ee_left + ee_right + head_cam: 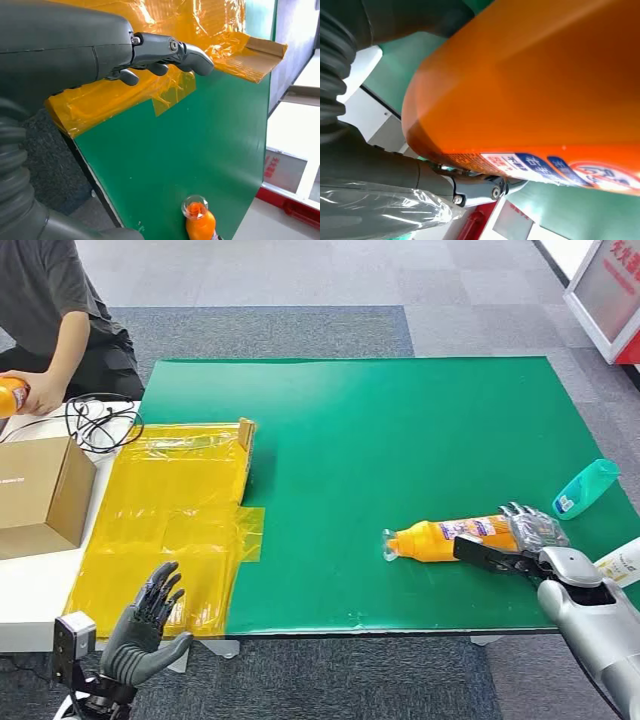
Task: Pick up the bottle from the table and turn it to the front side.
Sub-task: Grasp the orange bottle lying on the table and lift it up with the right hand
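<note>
At the upper left of the head view a person in a dark shirt (pixel 53 300) holds a small orange bottle (pixel 13 396) beside a coil of black cable (pixel 102 422). Below it sits a brown cardboard box (pixel 41 495) on a white surface (pixel 30 605). Next comes a sheet of yellow plastic film (pixel 173 510) overlapping the left edge of the green table mat (pixel 362 450). At the lower left the left hand (pixel 147 625) hovers with fingers spread, holding nothing. Right of centre the orange plastic bottle with a printed label (pixel 449 537) lies on its side on the mat, clear cap pointing left; the right hand (pixel 528 545) wraps its base end. At far right a teal bottle (pixel 585 488) lies near the mat's edge.
</note>
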